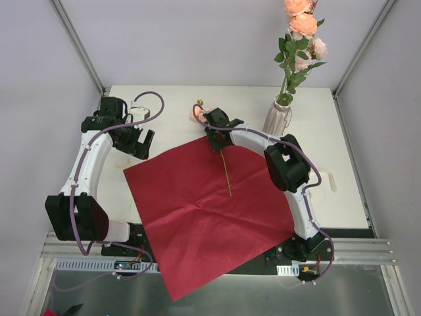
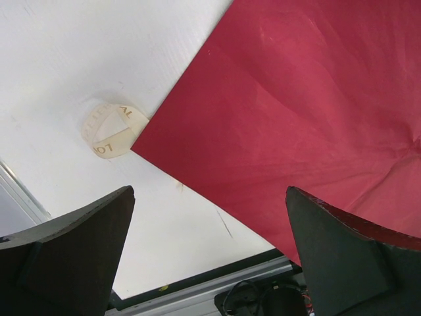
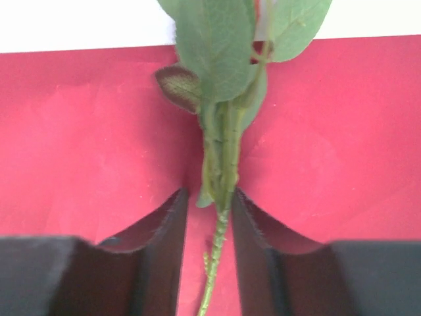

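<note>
The right gripper (image 3: 210,194) has its fingers (image 3: 164,237) drawn in on the green stem of a rose (image 3: 220,151), a narrow slot between them with the stem filling most of it. Leaves crowd the stem just beyond the tips, and the blossom is cut off at the top of the wrist view. From above, the rose (image 1: 227,174) lies slantwise on a sheet of red paper (image 1: 197,217), its pink head past the sheet's far edge on the white bench (image 1: 171,99), with the right gripper (image 1: 214,138) over its upper stem. A white vase (image 1: 276,118) of pink roses (image 1: 302,26) stands just right of that, near the bench's far edge. The left gripper (image 2: 210,197) hangs with its fingers (image 2: 79,250) wide apart and holding nothing, over the paper's left corner. A small beige tape roll (image 2: 113,130) with gold lettering, too small to read, touches that corner; the top view shows it as a small beige patch.
</note>
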Tool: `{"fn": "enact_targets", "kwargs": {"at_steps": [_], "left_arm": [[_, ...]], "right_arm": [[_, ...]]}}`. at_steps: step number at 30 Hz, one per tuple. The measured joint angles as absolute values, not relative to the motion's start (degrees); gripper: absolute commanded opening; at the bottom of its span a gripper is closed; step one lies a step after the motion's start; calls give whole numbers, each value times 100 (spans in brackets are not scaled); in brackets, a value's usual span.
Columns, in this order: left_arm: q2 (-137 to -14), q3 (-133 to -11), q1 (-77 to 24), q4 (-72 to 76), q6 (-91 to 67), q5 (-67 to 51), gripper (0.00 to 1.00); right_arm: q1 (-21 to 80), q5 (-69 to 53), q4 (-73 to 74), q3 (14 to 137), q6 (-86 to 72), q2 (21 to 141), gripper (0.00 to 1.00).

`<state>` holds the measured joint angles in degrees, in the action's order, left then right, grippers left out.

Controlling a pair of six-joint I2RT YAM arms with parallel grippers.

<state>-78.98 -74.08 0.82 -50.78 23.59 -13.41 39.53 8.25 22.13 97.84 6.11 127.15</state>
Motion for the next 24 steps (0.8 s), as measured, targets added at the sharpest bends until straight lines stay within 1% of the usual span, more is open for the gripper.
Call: {"fn": "enact_targets", "kwargs": {"at_steps": [1,3,4,6,15,19,24], "left_arm": [[-7878,-7408,82,-5083,2362,-1341,99],[-7837,-7408,82,-5078,2364,-1339,99],[-7815,-7408,82,-5081,2364,-1339,99],[-7773,-7408,82,-5081,2364,-1339,99],[-7673,-7341,82,-5081,2418,-1293,99],[-7671,-7338,82,-5078,2449,-1291,99],[-7669,-7338,82,-5078,2447,-1293,99]], "right_arm": [[3953,827,2217,9782,611,12715,21],[3962,845,2217,9784,585,12715,14],[3964,860,2217,9782,556,12715,7],[3964,875,2217,9784,537,12715,1],[3981,882,2265,9784,495,12499,1],[3979,875,2359,9959,694,11786,1],[3907,821,2027,10763,1149,10530,1]]}}
